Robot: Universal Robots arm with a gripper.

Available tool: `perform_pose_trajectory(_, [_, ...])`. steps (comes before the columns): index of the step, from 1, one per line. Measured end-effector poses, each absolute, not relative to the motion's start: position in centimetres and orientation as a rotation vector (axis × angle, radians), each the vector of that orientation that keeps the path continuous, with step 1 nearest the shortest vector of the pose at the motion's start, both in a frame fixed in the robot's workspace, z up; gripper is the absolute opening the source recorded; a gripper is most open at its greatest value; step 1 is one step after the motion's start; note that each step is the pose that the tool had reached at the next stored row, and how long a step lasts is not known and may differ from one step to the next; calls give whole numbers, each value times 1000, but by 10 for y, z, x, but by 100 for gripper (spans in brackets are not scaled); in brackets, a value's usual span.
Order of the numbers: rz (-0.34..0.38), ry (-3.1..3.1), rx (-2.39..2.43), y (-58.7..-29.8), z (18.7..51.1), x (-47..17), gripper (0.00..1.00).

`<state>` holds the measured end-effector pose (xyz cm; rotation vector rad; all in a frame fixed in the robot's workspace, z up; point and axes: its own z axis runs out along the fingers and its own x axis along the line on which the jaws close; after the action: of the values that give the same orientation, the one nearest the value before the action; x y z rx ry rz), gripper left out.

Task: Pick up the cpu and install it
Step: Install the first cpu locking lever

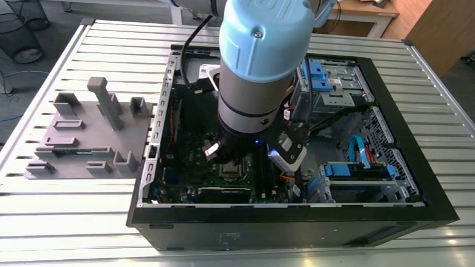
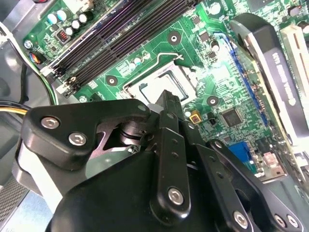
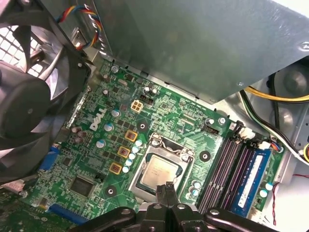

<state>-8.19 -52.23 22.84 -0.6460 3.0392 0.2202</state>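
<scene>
The cpu (image 3: 162, 172) lies flat in the dark socket (image 3: 145, 165) on the green motherboard, silver top up. In the second wrist view the cpu (image 2: 166, 85) shows just beyond the fingertips. My gripper (image 3: 167, 187) hangs directly over the near edge of the socket, its two black fingers pressed together with nothing between them. In the second wrist view the gripper (image 2: 167, 98) tip stands close above the chip; whether it touches I cannot tell. In the exterior view the arm (image 1: 256, 72) reaches down into the open computer case (image 1: 415, 217), above the socket (image 1: 231, 169).
A black case fan (image 3: 29, 96) and the grey power supply box (image 3: 193, 43) flank the board. Memory slots (image 3: 227, 169) run beside the socket. A black expansion card (image 2: 270, 58) stands close by. A grey parts fixture (image 1: 82, 133) sits on the slatted table at the exterior view's left.
</scene>
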Motion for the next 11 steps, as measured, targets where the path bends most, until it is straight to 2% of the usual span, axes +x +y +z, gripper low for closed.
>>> perform_pose_trajectory(7, [215,3040,-646,-522,229,-82,11])
perform_pose_trajectory(11, [189,3045,-647,-522,229,-82,11])
